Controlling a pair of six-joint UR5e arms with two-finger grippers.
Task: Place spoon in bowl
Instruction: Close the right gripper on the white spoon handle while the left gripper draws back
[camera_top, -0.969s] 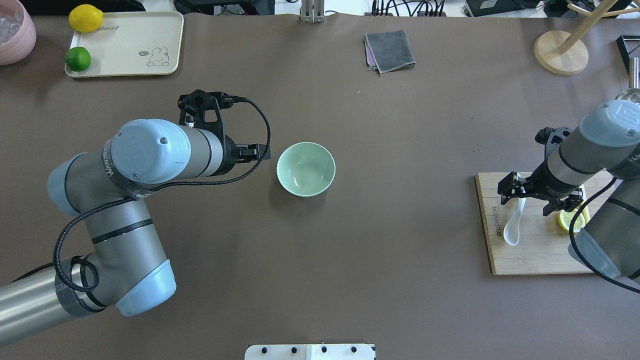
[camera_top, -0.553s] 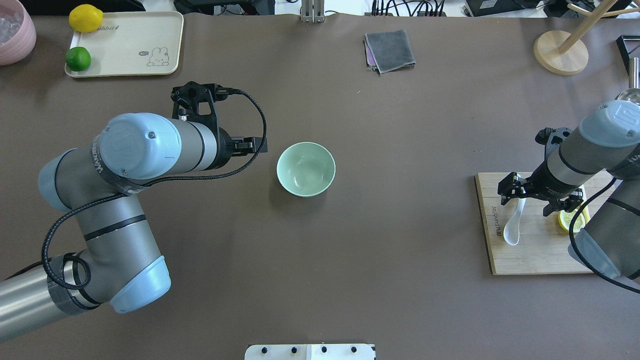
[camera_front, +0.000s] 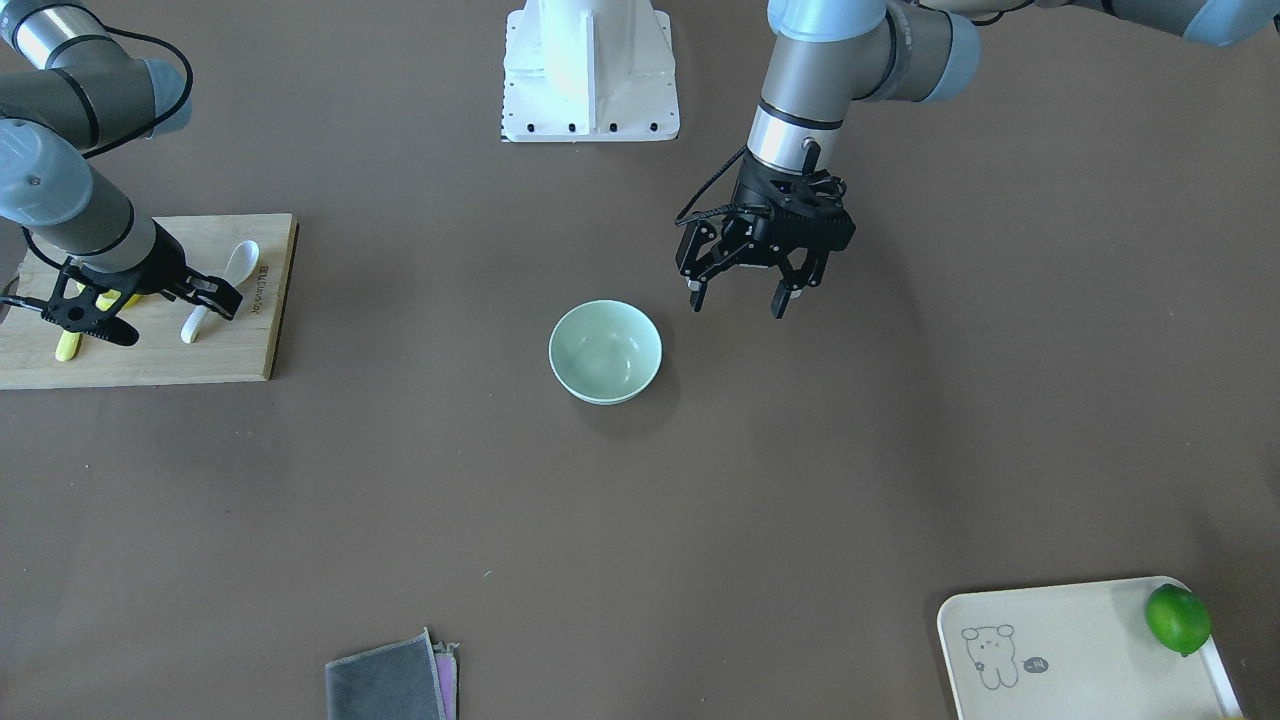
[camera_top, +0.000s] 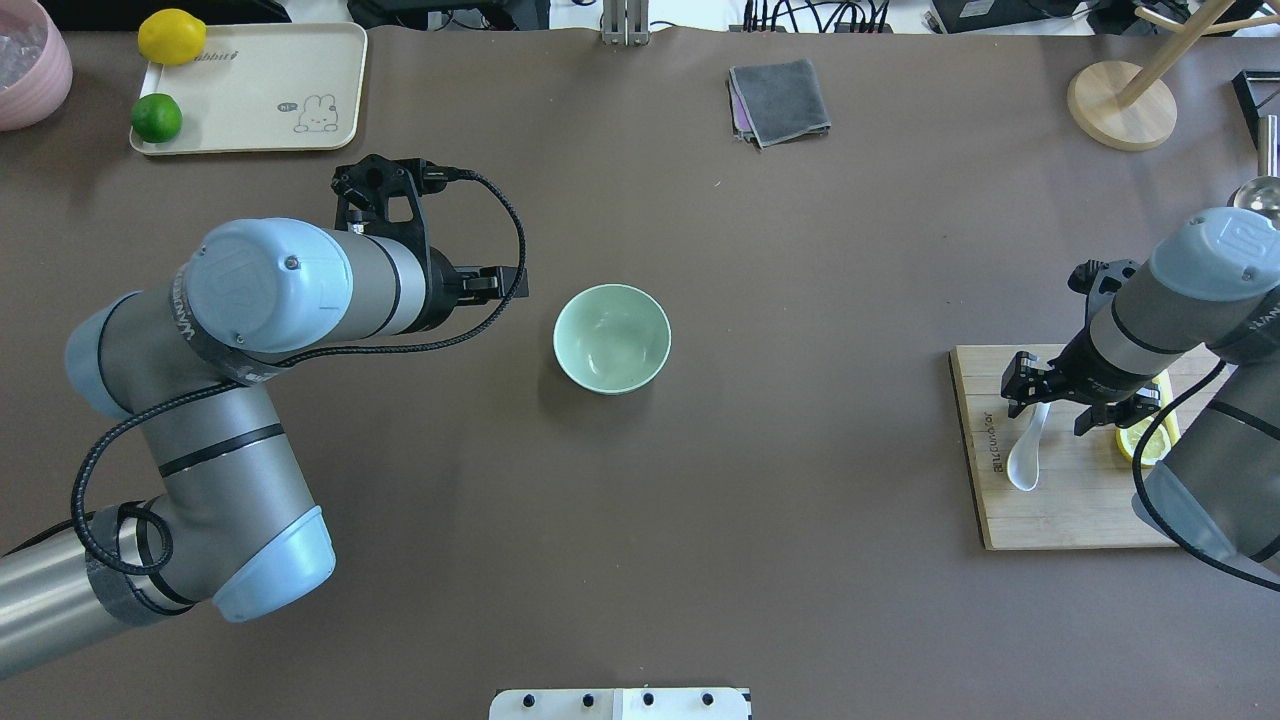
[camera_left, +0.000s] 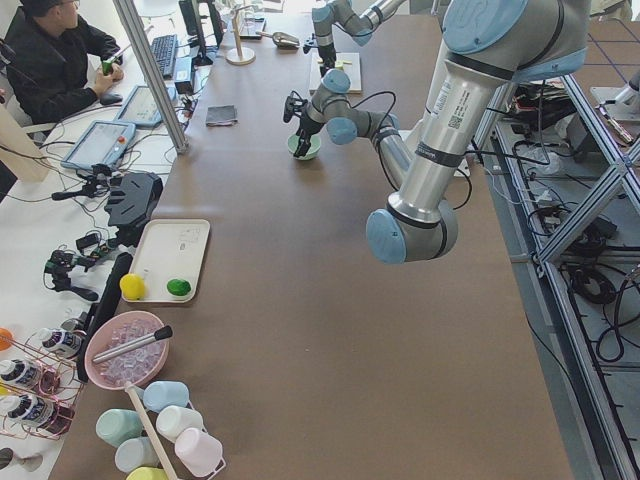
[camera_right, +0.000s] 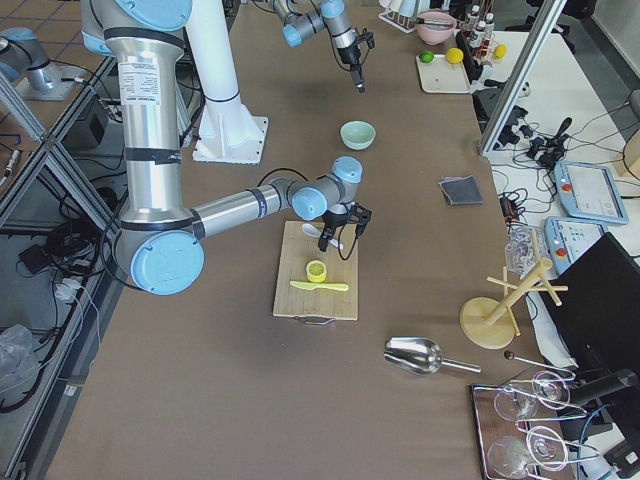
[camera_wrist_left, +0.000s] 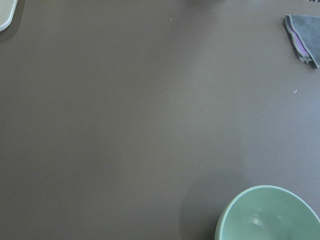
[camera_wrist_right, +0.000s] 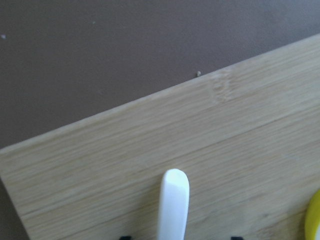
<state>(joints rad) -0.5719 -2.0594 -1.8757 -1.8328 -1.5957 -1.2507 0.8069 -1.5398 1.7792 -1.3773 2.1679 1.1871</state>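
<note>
The white spoon (camera_top: 1025, 455) lies on a wooden cutting board (camera_top: 1060, 510) at the table's right, scoop toward the robot. My right gripper (camera_top: 1057, 403) is open and low over the board, its fingers on either side of the spoon's handle; the right wrist view shows the handle tip (camera_wrist_right: 173, 200) between them. It also shows in the front view (camera_front: 160, 315). The mint-green bowl (camera_top: 611, 338) stands empty mid-table. My left gripper (camera_front: 738, 297) is open and empty, hovering just left of the bowl (camera_front: 605, 352).
A lemon slice (camera_top: 1140, 440) and a yellow knife (camera_right: 320, 286) share the board. A cream tray (camera_top: 250, 80) with a lime and a lemon sits far left, a grey cloth (camera_top: 780, 100) at the far middle, a wooden stand (camera_top: 1120, 105) far right.
My left arm has drawn back from the bowl, toward the left and far side. My right gripper has sunk lower over the spoon's handle.
</note>
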